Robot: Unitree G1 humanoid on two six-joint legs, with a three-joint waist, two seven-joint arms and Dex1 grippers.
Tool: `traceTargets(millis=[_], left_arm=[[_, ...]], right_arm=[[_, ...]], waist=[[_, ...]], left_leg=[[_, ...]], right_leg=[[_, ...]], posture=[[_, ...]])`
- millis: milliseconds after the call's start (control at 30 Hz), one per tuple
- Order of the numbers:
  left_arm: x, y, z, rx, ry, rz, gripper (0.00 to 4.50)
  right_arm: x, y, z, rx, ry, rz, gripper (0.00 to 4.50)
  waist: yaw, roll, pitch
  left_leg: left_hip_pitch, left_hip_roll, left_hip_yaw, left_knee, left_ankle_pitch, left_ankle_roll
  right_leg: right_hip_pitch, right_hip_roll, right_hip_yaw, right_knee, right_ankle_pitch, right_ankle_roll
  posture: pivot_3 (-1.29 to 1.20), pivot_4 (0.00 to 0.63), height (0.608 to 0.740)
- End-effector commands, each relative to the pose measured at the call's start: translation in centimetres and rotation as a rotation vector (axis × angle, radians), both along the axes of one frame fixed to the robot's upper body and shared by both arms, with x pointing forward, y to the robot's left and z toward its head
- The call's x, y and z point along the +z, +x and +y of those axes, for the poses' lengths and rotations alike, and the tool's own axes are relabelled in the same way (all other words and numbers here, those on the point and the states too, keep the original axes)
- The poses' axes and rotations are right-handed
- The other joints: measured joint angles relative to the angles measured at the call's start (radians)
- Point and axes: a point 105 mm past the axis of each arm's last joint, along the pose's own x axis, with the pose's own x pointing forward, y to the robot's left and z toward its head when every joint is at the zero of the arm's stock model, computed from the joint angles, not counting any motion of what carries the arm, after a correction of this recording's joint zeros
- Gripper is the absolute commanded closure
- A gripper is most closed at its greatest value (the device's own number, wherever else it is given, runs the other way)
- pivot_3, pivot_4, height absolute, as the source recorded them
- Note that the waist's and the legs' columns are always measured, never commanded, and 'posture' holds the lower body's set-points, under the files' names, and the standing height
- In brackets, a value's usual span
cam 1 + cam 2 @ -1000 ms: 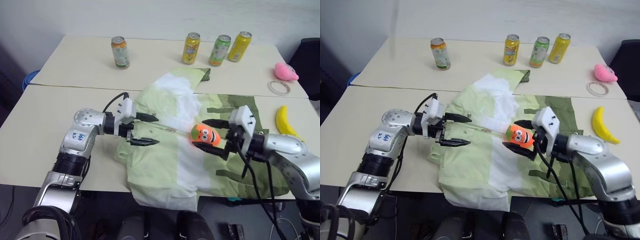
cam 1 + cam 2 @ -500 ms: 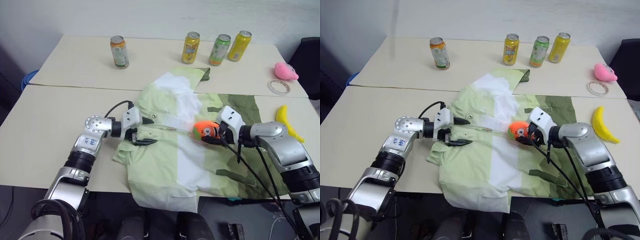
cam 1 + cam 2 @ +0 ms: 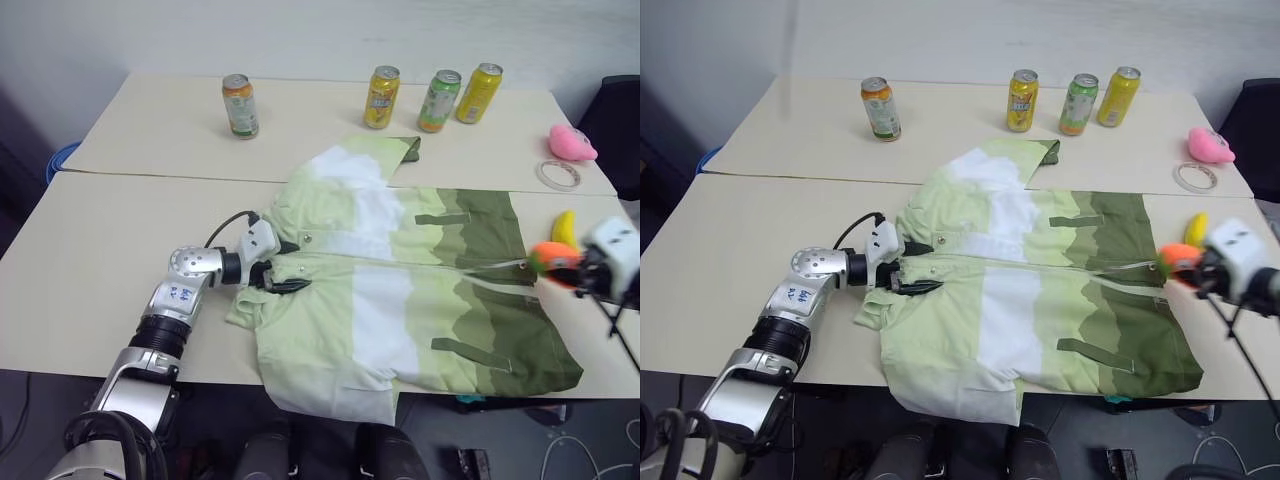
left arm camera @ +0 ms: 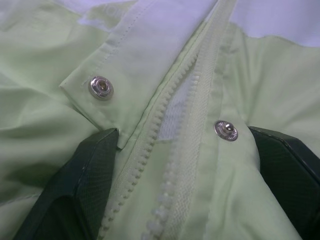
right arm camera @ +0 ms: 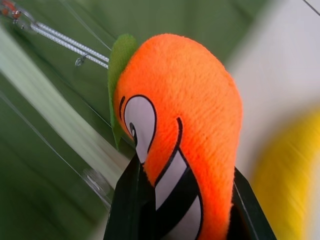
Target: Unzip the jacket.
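The jacket (image 3: 400, 300) lies flat on the table, banded light green, white and dark olive, its pale zipper (image 4: 170, 130) running across the middle. My left gripper (image 3: 278, 272) rests at the light green collar end. It is open, with one black finger (image 4: 85, 185) on each side of the zipper teeth and the metal snaps (image 4: 226, 131) beside them. My right gripper (image 3: 568, 266) hangs off the jacket's dark olive end, near the table's right edge. It is shut on an orange plush toy (image 5: 185, 100) with a cartoon face.
Several drink cans stand along the back table: one apart (image 3: 239, 104), three grouped (image 3: 438, 100). A pink plush (image 3: 572, 143), a tape ring (image 3: 557, 175) and a yellow banana (image 3: 565, 228) lie at the right. A seam (image 3: 150, 174) joins the two tables.
My right gripper closed on the orange toy, pulled it low along the zipper from the jacket's middle to the far right. My left gripper sank onto the collar end of the zipper, still open.
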Motion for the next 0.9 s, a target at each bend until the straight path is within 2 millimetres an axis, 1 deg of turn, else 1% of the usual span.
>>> traceTargets(millis=[33, 67, 133, 200, 267, 367, 467, 500, 567, 600, 633, 667, 733, 767, 833, 867, 900], left_arm=[[-3.7, -0.4, 1.8, 0.107, 0.065, 0.135, 0.27], [-3.8, -0.5, 1.9, 0.107, 0.067, 0.138, 0.27], [-4.3, -0.8, 2.1, 0.096, 0.101, 0.137, 0.27], [-4.8, -1.2, 2.2, 0.06, 0.155, 0.128, 0.27], [-4.8, -1.2, 2.2, 0.047, 0.155, 0.121, 0.27], [-3.7, -0.6, 1.6, 0.032, 0.118, 0.081, 0.27], [-3.1, -0.3, 1.6, 0.032, 0.099, 0.062, 0.27], [-2.8, -0.4, 1.7, 0.029, 0.077, 0.059, 0.27], [-1.9, -0.8, 1.5, 0.014, 0.006, 0.059, 0.27], [-1.5, -1.0, 1.5, 0.005, -0.024, 0.055, 0.27], [-0.9, -1.2, 1.7, 0.006, -0.054, 0.051, 0.0], [-0.1, -1.5, 1.9, 0.002, -0.074, 0.03, 0.0], [1.4, -2.3, 2.2, -0.022, -0.11, 0.013, 0.0], [2.2, -2.9, 2.3, -0.049, -0.118, -0.006, 0.0], [4.2, -3.9, 2.6, -0.085, -0.152, -0.038, 0.0], [5.2, -4.1, 2.9, -0.082, -0.168, -0.066, 0.0], [6.1, -4.4, 3.2, -0.086, -0.178, -0.089, 0.0]], right_arm=[[4.2, -0.9, -4.3, -0.193, -0.021, -0.176, 4.07], [4.6, -1.1, -5.2, -0.235, -0.026, -0.193, 4.07], [5.5, -1.3, -6.6, -0.322, -0.033, -0.227, 4.07], [6.6, -1.0, -7.1, -0.362, -0.04, -0.277, 4.07], [7.2, -0.5, -6.9, -0.362, -0.038, -0.304, 4.07], [6.1, 0.4, -5.8, -0.307, -0.004, -0.259, 4.07], [5.1, 0.7, -5.4, -0.303, 0.033, -0.238, 4.07], [4.6, 0.7, -5.3, -0.303, 0.073, -0.229, 4.07], [3.8, 0.6, -4.9, -0.283, 0.105, -0.209, 3.34], [3.4, 0.6, -4.7, -0.276, 0.117, -0.194, 3.16], [2.9, 0.4, -4.5, -0.247, 0.103, -0.168, 2.81], [2.6, 0.1, -4.5, -0.243, 0.092, -0.168, 2.34], [2.6, -0.5, -4.9, -0.247, 0.058, -0.183, 1.65], [2.9, -0.7, -5.1, -0.252, 0.031, -0.207, 1.29], [4.6, -0.7, -4.8, -0.239, 0.018, -0.316, 0.58], [5.4, -0.6, -4.2, -0.198, 0.015, -0.37, 0.2], [6.6, -0.4, -3.1, -0.137, -0.009, -0.445, 0.02]], waist=[[-0.008, 0.004, -0.002], [-0.014, 0.005, -0.003], [-0.023, 0.007, -0.004], [-0.027, 0.01, -0.005], [-0.025, 0.012, -0.007], [-0.021, 0.013, -0.007], [-0.022, 0.013, -0.007], [-0.023, 0.013, -0.007], [-0.024, 0.013, -0.007], [-0.025, 0.013, -0.007], [-0.025, 0.013, -0.007], [-0.025, 0.013, -0.007], [-0.025, 0.013, -0.007], [-0.025, 0.013, -0.007], [-0.025, 0.014, -0.006], [-0.025, 0.014, -0.005], [-0.025, 0.014, -0.005]], left_leg=[[0.002, 0.001, 0.001, 0.0, 0.0, 0.0], [0.004, 0.001, 0.002, -0.001, 0.0, 0.0], [0.015, 0.002, 0.003, -0.005, 0.0, -0.001], [0.016, 0.002, 0.003, -0.005, 0.0, -0.002], [0.016, 0.002, 0.003, -0.005, -0.001, -0.003], [0.015, 0.002, 0.001, -0.005, -0.001, -0.003], [0.014, 0.002, 0.001, -0.005, -0.001, -0.003], [0.014, 0.002, 0.002, -0.005, -0.001, -0.003], [0.014, 0.003, 0.002, -0.005, -0.001, -0.003], [0.014, 0.003, 0.002, -0.005, -0.001, -0.003], [0.014, 0.003, 0.002, -0.005, -0.001, -0.003], [0.013, 0.003, 0.002, -0.005, -0.001, -0.003], [0.012, 0.003, 0.002, -0.006, -0.001, -0.003], [0.011, 0.003, 0.002, -0.006, -0.001, -0.003], [0.009, 0.003, 0.003, -0.007, -0.001, -0.003], [0.009, 0.003, 0.004, -0.007, -0.001, -0.003], [0.008, 0.002, 0.004, -0.007, -0.001, -0.003]], right_leg=[[0.001, 0.0, 0.0, 0.0, 0.0, 0.0], [0.003, 0.0, 0.001, 0.0, 0.0, 0.0], [0.012, 0.0, 0.002, -0.003, 0.0, 0.0], [0.013, -0.001, 0.003, -0.006, 0.0, 0.0], [0.013, -0.002, 0.005, -0.006, 0.0, 0.0], [0.013, -0.001, 0.01, -0.005, 0.0, 0.0], [0.013, 0.0, 0.01, -0.005, 0.0, 0.0], [0.013, 0.0, 0.01, -0.005, 0.0, 0.0], [0.013, 0.0, 0.01, -0.005, 0.0, 0.0], [0.012, 0.0, 0.01, -0.005, 0.0, 0.0], [0.012, 0.0, 0.01, -0.005, 0.0, 0.0], [0.012, 0.0, 0.01, -0.005, 0.0, 0.0], [0.01, 0.0, 0.011, -0.005, 0.0, 0.0], [0.009, 0.0, 0.011, -0.005, 0.0, 0.0], [0.006, 0.001, 0.011, -0.005, 0.0, 0.0], [0.005, 0.001, 0.012, -0.004, 0.0, 0.0], [0.004, 0.0, 0.012, -0.003, 0.0, 0.0]], posture=[[0.0, 0.15, 0.74], [0.0, 0.15, 0.74], [0.0, 0.15, 0.74], [0.0, 0.15, 0.74], [0.0, 0.15, 0.74], [0.0, 0.15, 0.74], [0.0, 0.15, 0.74], [0.0, 0.15, 0.74], [0.0, 0.15, 0.74], [0.0, 0.15, 0.74], [0.0, 0.15, 0.74], [0.0, 0.15, 0.74], [0.0, 0.15, 0.74], [0.0, 0.15, 0.74], [0.0, 0.15, 0.74], [0.0, 0.15, 0.74], [0.0, 0.15, 0.74]])
